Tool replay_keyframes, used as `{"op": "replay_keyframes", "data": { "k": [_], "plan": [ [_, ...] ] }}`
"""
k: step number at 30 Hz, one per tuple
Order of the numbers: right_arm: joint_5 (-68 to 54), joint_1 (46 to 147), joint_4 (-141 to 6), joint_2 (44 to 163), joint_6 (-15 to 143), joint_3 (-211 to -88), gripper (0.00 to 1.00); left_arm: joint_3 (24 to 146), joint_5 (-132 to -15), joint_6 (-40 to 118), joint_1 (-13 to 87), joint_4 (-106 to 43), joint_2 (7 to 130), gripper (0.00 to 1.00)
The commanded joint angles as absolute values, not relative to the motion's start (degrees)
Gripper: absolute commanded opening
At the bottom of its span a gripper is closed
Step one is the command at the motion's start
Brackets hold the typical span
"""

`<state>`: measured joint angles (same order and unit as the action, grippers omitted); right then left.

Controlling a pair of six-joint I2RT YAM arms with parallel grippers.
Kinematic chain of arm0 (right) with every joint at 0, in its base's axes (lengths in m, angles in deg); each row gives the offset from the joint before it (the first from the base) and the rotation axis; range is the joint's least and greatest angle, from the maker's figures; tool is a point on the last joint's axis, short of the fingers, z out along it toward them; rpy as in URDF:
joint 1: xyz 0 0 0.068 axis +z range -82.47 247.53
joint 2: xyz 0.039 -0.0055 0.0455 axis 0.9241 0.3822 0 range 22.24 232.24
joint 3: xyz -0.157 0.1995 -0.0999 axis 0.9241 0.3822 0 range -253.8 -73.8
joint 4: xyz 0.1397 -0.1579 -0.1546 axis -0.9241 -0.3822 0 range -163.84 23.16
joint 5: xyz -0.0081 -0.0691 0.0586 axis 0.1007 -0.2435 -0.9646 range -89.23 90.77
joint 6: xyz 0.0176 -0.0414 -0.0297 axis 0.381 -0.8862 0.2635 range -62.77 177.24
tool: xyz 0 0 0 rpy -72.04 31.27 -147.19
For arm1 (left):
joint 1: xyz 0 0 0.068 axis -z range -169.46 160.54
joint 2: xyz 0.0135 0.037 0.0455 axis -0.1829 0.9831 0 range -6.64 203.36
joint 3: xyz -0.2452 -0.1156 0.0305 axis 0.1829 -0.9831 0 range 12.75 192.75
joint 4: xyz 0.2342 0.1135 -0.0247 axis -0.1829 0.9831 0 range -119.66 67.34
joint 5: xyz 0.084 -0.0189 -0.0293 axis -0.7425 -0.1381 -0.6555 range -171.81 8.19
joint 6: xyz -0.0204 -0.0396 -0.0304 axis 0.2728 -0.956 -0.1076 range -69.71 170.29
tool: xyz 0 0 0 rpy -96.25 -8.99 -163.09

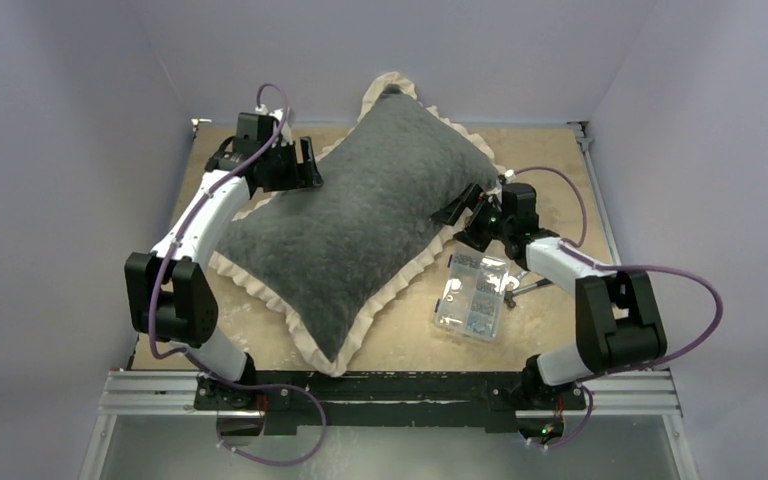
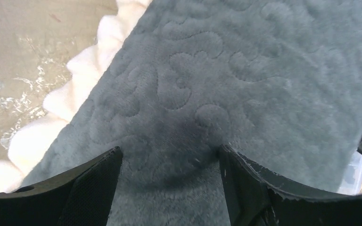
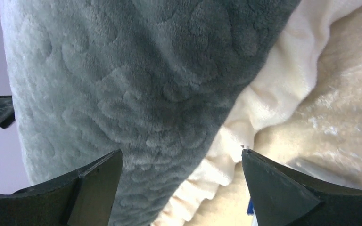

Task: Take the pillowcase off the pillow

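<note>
Seen from above, the pillowcase (image 1: 350, 220) lies slanted across the middle of the tabletop (image 1: 550, 160). It is fat and full. The pillow inside it does not show. Its dark grey fuzzy side faces up, and the cream frill (image 1: 260, 298) sticks out all around it. The left claw (image 1: 298, 165) is at the far left edge of the pillowcase, right over the grey part. The right claw (image 1: 460, 212) is at the right edge, pointing in at the side of the pillowcase. A clear plastic box (image 1: 474, 294) sits on the tabletop just near the right claw, beside the frill.

In the left wrist view, the two black fingers (image 2: 89, 188) are wide apart. The grey fuzzy cloth fills the space between them and runs off far ahead. The frill and the bare tabletop are off to the left. I cannot tell if the fingers touch the cloth.

In the right wrist view, the fingers (image 3: 283, 188) are wide apart too and hold nothing. The round grey side of the pillowcase bulges between them, more toward the left finger. The cream frill hangs toward the right finger.
</note>
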<state>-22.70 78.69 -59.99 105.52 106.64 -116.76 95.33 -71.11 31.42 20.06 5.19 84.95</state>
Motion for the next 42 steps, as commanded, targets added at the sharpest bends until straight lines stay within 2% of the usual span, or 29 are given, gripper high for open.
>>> {"op": "replay_keyframes", "data": {
  "k": [1,9,12,14,19,23,34,42],
  "plan": [
    [-26.02,79.82,-48.43,108.92,110.86,-116.45,0.99,91.12,-69.03,31.34,20.20,0.70,86.32,0.73],
    [-27.81,86.79,-39.02,120.33,113.26,-121.29,0.99,78.23,-60.55,26.34,20.44,-5.24,84.73,0.64],
    [-29.01,89.31,-35.87,123.68,114.25,-123.80,0.89,74.66,-59.60,25.43,20.60,-6.68,83.21,0.61],
    [-29.89,90.34,-33.53,124.57,115.32,-124.50,0.76,72.91,-58.93,25.09,20.72,-7.28,82.34,0.60],
    [-30.70,90.95,-34.65,122.13,115.64,-126.92,0.28,70.49,-58.57,23.80,21.32,-8.46,79.72,0.55],
    [-28.98,90.97,-43.44,117.56,111.21,-131.61,0.00,71.12,-58.07,22.22,22.48,-9.49,78.35,0.53],
    [-23.46,90.95,-68.35,107.84,98.93,-151.81,0.00,75.54,-57.22,12.15,33.56,-19.66,79.84,0.52],
    [-25.11,91.47,-74.44,107.68,96.74,-157.69,0.00,75.93,-59.70,8.65,42.37,-24.98,83.95,0.55]
  ]
}}
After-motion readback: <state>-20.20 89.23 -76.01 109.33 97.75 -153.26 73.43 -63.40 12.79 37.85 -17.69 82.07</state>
